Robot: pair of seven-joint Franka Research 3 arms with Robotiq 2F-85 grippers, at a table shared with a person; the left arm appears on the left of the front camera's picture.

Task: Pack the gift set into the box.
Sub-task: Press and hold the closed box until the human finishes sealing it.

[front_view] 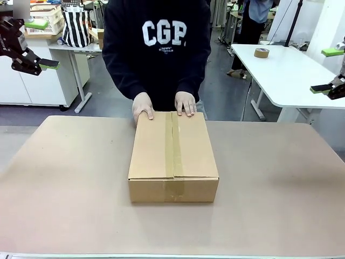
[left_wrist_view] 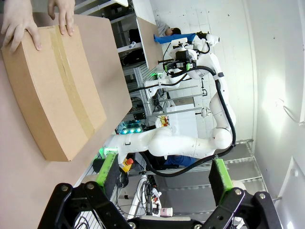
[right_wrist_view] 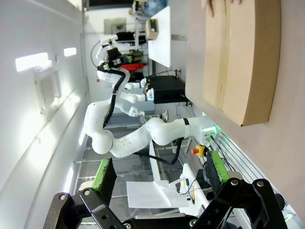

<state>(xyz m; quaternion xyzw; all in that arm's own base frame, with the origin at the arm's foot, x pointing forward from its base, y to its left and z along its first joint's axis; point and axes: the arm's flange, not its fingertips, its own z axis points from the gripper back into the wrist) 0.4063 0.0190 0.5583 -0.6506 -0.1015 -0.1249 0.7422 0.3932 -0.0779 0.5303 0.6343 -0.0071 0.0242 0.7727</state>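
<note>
The box [front_view: 173,156] lies in the middle of the table with its top flaps shut and a strip of tape along the centre seam. A person in a dark sweatshirt rests both hands [front_view: 164,105] on its far edge. The gift set is out of view. My left gripper [front_view: 43,44] hangs open, high at the far left, well away from the box. My right gripper [front_view: 326,70] hangs open, high at the far right. The left wrist view has the left gripper [left_wrist_view: 163,171] open and empty, with the box [left_wrist_view: 52,90] far off. The right gripper [right_wrist_view: 161,171] is likewise open, with the box [right_wrist_view: 238,62] distant.
The brown table top [front_view: 64,189] has wide bare areas on both sides of the box. A white table [front_view: 285,75] with a tape roll [front_view: 262,52] stands behind at the right. A striped bag [front_view: 75,24] sits on a desk at the back left.
</note>
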